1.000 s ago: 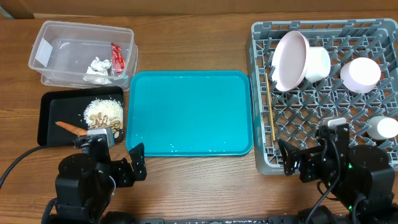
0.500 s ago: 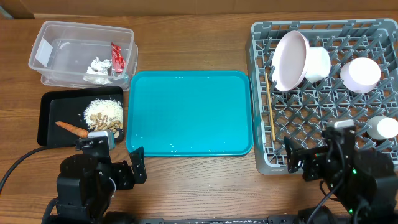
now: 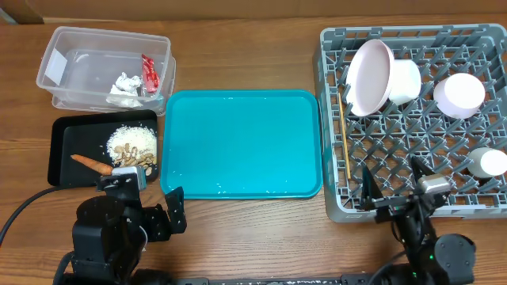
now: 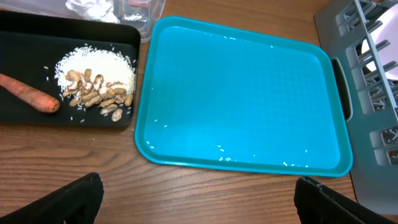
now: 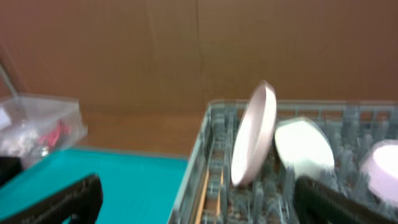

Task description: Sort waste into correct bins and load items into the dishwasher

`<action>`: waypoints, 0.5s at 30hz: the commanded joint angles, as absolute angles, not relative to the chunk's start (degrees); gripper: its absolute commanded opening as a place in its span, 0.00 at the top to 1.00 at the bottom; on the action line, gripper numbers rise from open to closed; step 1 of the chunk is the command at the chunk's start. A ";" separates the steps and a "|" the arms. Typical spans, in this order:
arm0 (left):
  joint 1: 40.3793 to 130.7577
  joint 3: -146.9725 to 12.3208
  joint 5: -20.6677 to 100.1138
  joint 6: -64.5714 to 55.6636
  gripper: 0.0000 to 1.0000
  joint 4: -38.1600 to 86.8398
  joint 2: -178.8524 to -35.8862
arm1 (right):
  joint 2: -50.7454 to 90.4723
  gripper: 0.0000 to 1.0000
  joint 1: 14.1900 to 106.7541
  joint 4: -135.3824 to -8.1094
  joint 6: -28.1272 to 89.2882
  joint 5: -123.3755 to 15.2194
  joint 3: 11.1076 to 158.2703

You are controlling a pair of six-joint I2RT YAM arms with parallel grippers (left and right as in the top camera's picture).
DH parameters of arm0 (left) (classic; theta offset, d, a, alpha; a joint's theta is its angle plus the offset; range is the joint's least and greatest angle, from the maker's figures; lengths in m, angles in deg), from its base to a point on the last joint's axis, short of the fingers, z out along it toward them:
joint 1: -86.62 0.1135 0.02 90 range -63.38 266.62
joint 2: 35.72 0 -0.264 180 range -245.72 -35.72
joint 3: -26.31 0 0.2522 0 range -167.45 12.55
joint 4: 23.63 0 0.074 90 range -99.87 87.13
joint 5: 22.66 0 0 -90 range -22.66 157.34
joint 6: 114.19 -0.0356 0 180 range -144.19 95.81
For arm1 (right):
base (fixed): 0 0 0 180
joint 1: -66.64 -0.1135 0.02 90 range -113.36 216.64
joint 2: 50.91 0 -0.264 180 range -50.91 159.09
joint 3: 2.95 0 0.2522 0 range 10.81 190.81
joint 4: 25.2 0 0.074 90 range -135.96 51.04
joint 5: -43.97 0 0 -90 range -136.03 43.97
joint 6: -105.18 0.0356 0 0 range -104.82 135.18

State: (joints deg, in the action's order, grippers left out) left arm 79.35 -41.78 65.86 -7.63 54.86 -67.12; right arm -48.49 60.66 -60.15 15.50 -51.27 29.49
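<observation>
Judging from how things lie, the task seems done: the red snack wrapper [image 3: 148, 73] in the clear tub [image 3: 57, 46] and the carrot [image 3: 89, 163] in the black tray [image 3: 60, 146], both ahead of the open, empty left jaws; white dishes [image 3: 370, 77] and chopsticks [image 3: 345, 142] in the dish rack [image 3: 396, 150] before the open, empty right jaws.

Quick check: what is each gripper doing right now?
Left gripper: open, holding nothing.
Right gripper: open, holding nothing.

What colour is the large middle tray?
The tray is teal; clearest in the left wrist view.
</observation>
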 commanded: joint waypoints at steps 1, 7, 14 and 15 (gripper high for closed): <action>79.46 -41.16 66.24 -6.83 0.00 54.69 -66.86 | -50.75 0.00 60.94 -50.56 14.12 -50.79 21.95; 79.46 -41.16 66.26 -6.83 0.00 54.69 -66.86 | -50.75 0.00 61.14 -34.86 8.88 -52.36 12.13; 79.46 -41.16 66.24 -6.83 0.00 54.69 -66.86 | -50.75 0.00 61.14 -42.73 4.29 -56.82 11.26; 79.46 -41.16 66.24 -6.83 0.00 54.69 -66.86 | -50.75 0.00 61.14 -42.73 4.29 -56.73 11.26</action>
